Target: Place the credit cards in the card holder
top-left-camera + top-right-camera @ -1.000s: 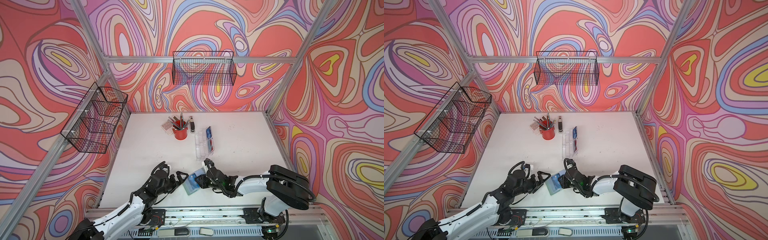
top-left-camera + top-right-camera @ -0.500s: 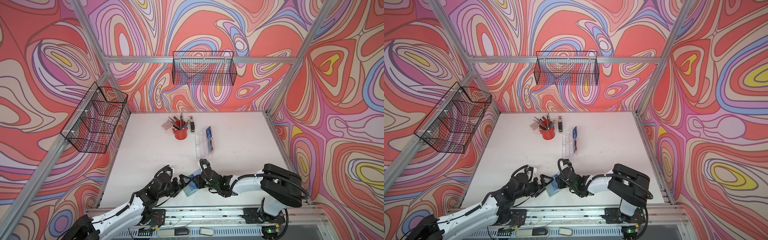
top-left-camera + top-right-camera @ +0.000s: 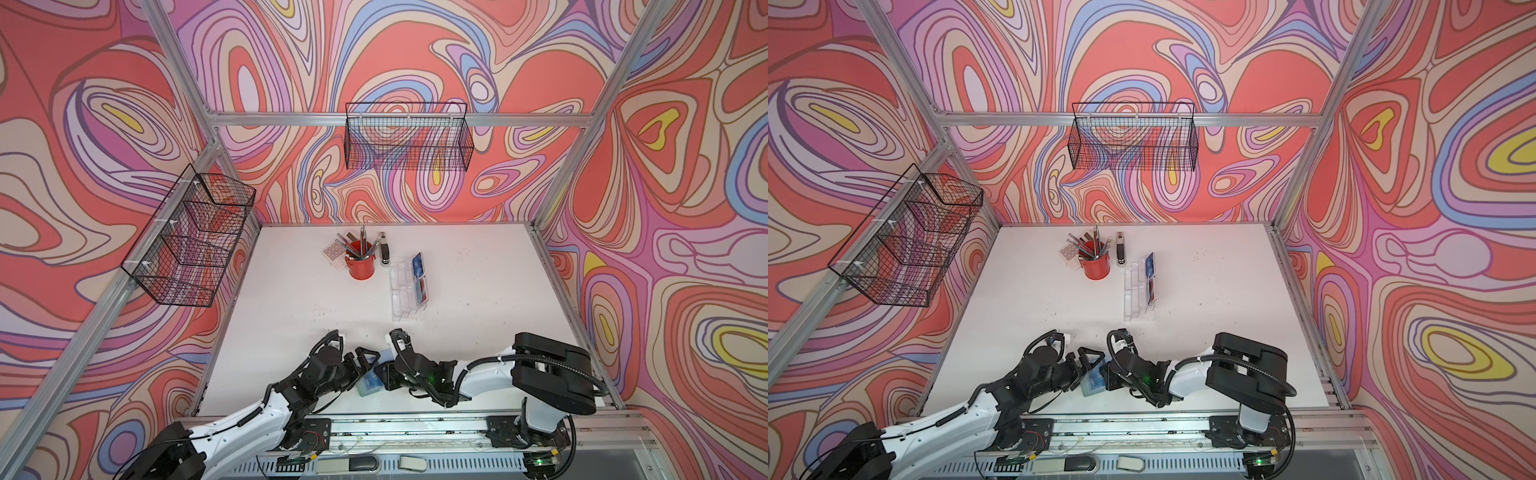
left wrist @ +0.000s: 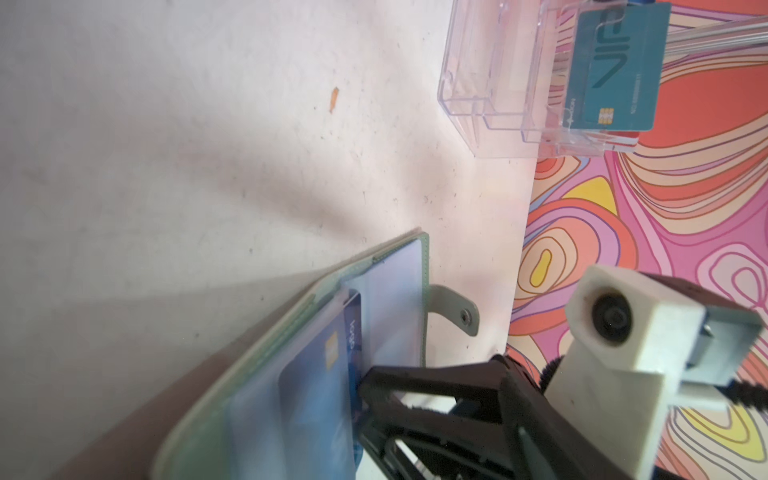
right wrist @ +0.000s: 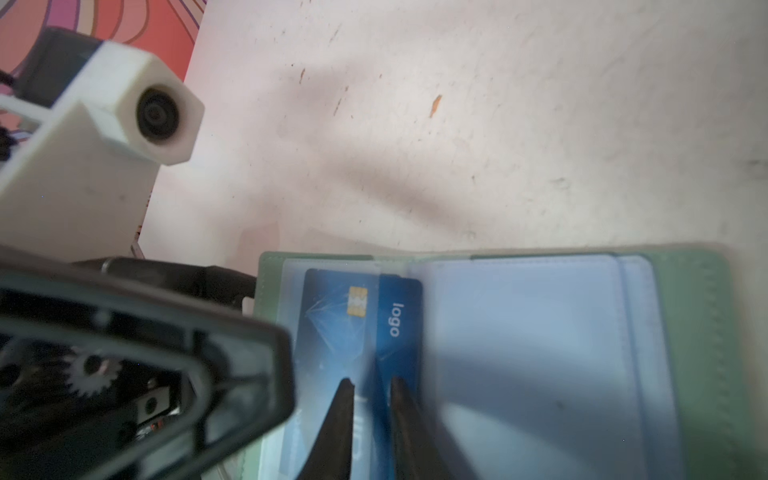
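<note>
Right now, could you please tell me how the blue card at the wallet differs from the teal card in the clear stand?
The blue card lies face up, while the teal card stands upright. The blue card is partly slid into a clear sleeve of the open green wallet; the teal card sits in the clear stand. Both carry a gold chip.

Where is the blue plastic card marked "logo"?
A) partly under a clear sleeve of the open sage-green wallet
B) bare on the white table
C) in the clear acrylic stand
A: in the right wrist view the blue card sits chip-end under a clear sleeve of the sage-green wallet.
</note>
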